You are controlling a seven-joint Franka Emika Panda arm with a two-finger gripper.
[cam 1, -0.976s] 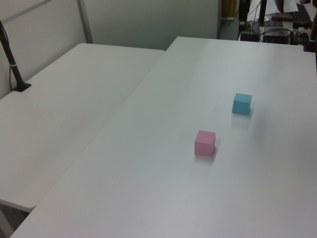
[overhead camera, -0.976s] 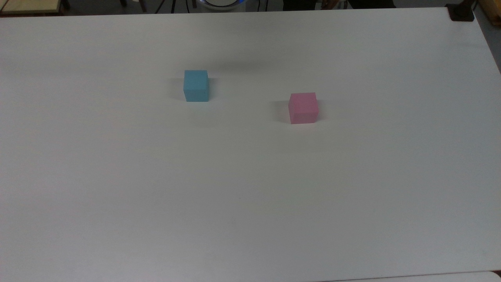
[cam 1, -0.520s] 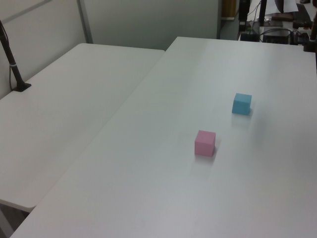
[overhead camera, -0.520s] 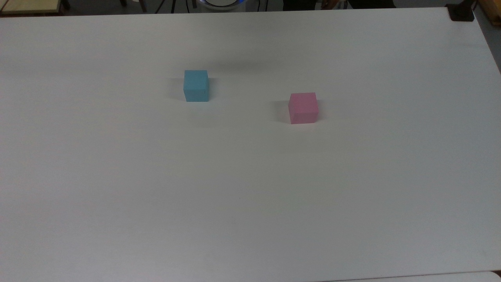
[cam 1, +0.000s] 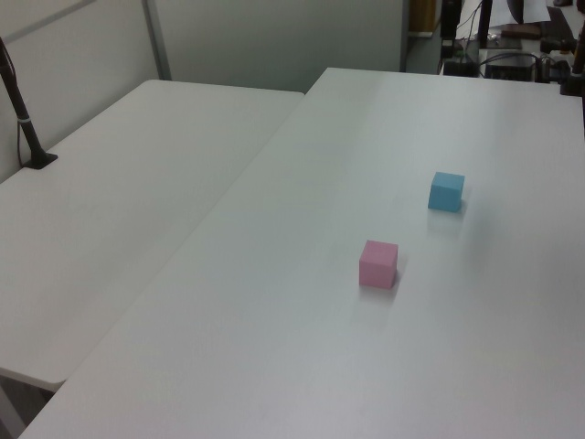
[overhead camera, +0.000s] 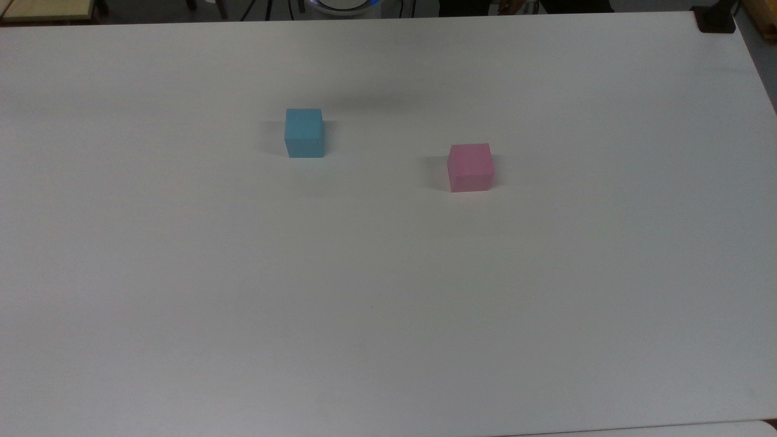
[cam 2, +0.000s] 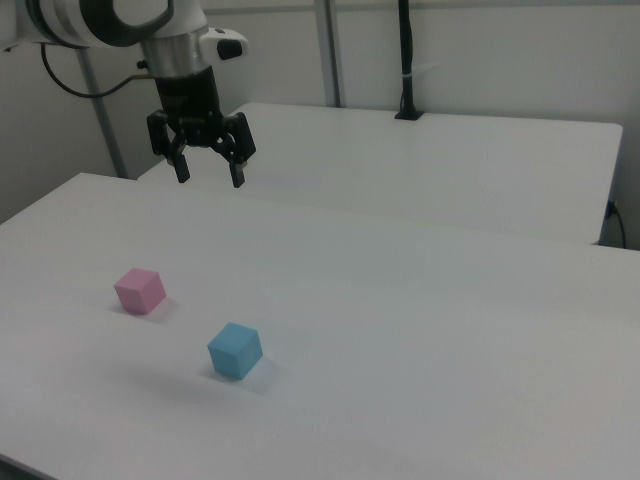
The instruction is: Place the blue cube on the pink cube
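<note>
The blue cube (overhead camera: 303,132) sits flat on the white surface (overhead camera: 388,291), well apart from the pink cube (overhead camera: 470,167); in the top view the blue one lies toward the top view's left and slightly farther up, the pink one toward the top view's right. In the left view the pink cube (cam 1: 378,263) is nearer the camera and the blue cube (cam 1: 446,191) lies beyond it toward the left view's right. In the right view the blue cube (cam 2: 235,350) is nearer the camera, with the pink cube (cam 2: 139,290) toward the right view's left of it. Both cubes rest on their own faces, neither stacked nor touching anything else. The tool (cam 2: 208,173) hangs in the air above the surface, pointing down, its fingers spread wide with nothing between them, set higher than both cubes and well apart from each. A second white surface (cam 1: 119,210) adjoins the first, with a dark post (cam 1: 23,119) standing at its far edge.
</note>
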